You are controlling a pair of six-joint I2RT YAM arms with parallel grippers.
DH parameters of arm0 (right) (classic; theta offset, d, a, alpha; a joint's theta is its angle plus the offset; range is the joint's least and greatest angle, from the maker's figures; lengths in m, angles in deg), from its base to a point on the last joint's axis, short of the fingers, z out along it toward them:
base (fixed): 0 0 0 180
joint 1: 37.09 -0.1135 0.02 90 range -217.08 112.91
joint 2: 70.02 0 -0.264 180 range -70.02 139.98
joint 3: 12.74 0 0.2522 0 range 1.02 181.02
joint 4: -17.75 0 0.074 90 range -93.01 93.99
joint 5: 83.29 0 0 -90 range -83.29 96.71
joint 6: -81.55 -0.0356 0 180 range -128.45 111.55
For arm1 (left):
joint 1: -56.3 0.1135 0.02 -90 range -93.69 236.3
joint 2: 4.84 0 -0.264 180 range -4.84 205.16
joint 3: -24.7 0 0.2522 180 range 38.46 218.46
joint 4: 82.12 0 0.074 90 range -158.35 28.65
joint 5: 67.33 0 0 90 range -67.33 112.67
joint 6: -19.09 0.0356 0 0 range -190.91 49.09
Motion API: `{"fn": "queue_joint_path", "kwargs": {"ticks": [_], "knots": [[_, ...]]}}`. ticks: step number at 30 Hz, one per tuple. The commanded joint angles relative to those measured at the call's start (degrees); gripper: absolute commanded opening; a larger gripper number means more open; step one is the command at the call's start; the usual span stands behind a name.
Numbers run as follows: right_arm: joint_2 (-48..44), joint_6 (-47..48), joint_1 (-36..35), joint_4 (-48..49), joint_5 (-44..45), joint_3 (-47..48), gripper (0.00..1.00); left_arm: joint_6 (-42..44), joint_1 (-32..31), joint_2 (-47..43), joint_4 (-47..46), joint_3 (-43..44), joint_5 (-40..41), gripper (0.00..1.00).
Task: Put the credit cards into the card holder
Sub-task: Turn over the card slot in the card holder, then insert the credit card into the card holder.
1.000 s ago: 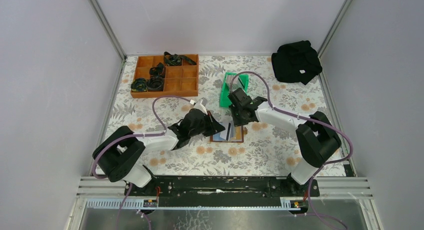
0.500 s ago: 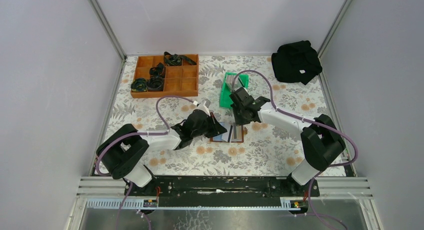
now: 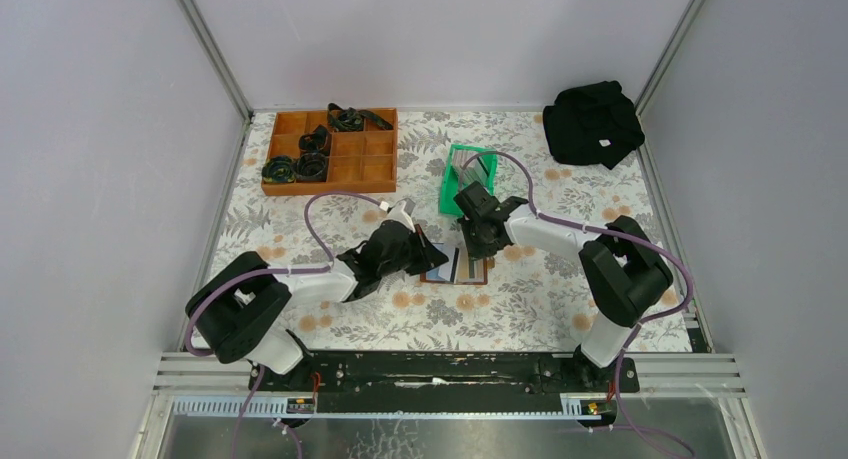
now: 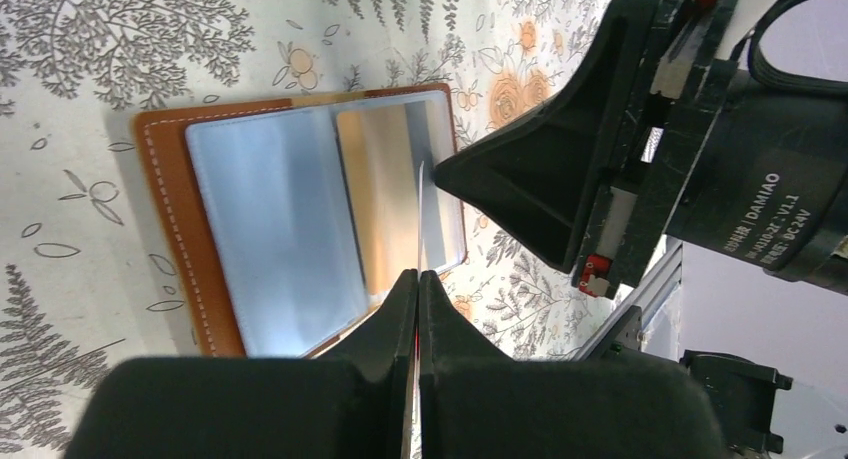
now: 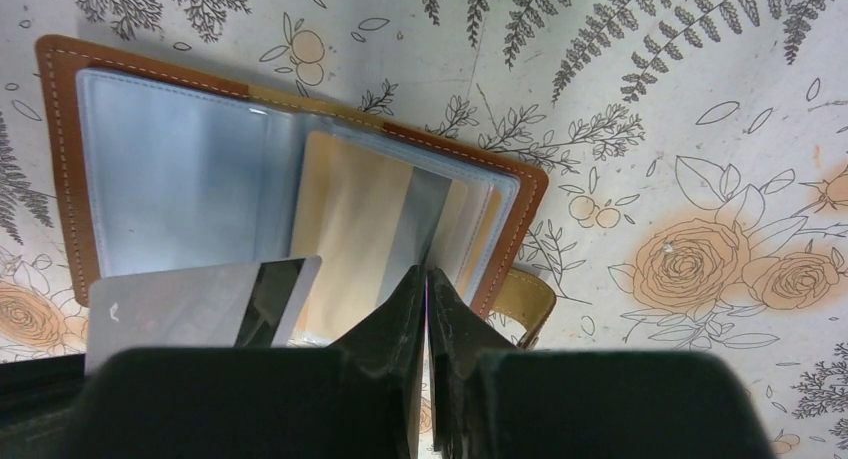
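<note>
**Operator:** Where do things stand right now?

**Spotter:** Your left gripper [image 4: 418, 279] is clamped on a silver card [image 5: 190, 314], held on edge just above the open card holder [image 4: 165, 209]. The holder lies flat on the table [image 3: 520, 309] between your two arms. Your right gripper [image 5: 428, 279] has its jaws almost together, and they seem to pinch a clear sleeve [image 5: 430, 224] of the holder and lift it, though I can't be certain.

**Operator:** What could go wrong from here?

**Spotter:** Three things, in my judgement. I can't see the card's leading edge lined up with a slot mouth, so if you push now it may skate over the plastic or buckle the sleeve. Nothing pins the holder except that pinch, so a sideways shove could drag it across the cloth. And your two sets of fingers are close together, so if you bring the card in carelessly you could knock the right gripper, lose the sleeve and let the pocket fall shut
</note>
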Motion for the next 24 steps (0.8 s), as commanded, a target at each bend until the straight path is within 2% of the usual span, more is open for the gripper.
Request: {"fn": "queue_joint_path", "kwargs": {"ticks": [1, 24], "knots": [[0.2, -0.3, 0.3, 0.7, 0.0, -0.3, 0.1, 1.3, 0.8, -0.9, -3.2, -1.3, 1.9, 0.0], [0.5, -0.3, 0.3, 0.3, -0.2, -1.1, 0.1, 0.6, 1.9, 2.5, -5.5, -1.9, 1.9, 0.0]]}}
